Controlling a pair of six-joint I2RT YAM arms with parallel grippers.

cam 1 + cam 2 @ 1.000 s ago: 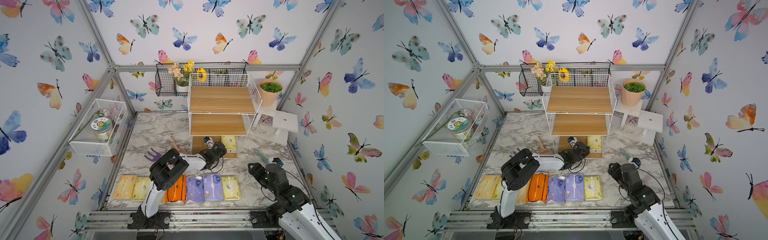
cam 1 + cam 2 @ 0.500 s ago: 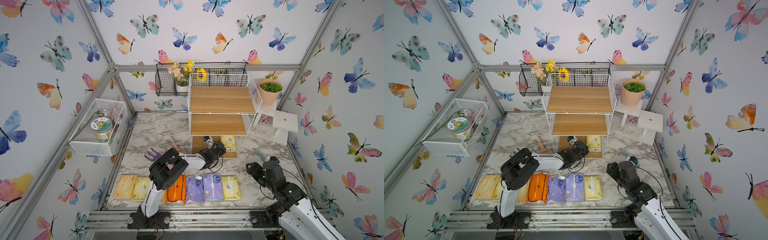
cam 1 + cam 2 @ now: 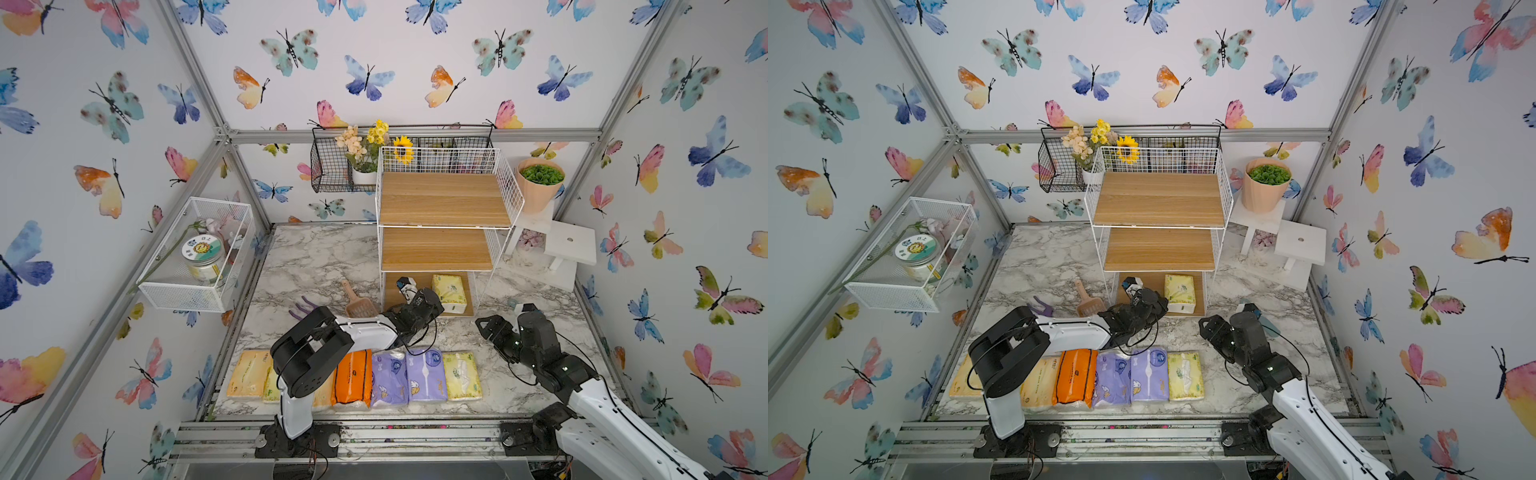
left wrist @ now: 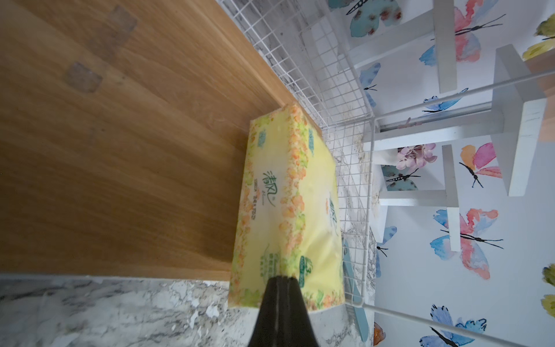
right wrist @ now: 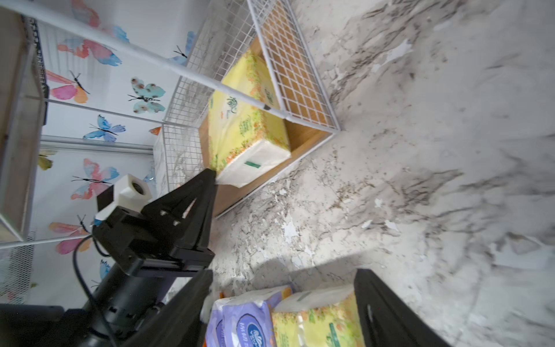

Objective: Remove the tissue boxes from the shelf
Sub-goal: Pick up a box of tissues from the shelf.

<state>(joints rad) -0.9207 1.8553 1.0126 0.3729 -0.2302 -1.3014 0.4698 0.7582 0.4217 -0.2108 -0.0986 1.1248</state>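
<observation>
peach tissue pack [image 3: 1040,384] | partly hidden | behind left arm [image 3: 1005,365]

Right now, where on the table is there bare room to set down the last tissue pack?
Free: the table's back-left corner, left of the shelf, and the strip right of the row's yellow end pack. Crowded: the front edge, lined with packs, and the scoop's spot beside the shelf.

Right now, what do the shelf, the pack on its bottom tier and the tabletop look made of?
The shelf: white coated wire grid, likely metal, with matte boards showing wood grain, maybe laminate. The pack: soft printed plastic film, some sheen, creased at the end. The tabletop: marble print, probably a stuck-on covering; white flaked patches show in the right wrist view.
</observation>
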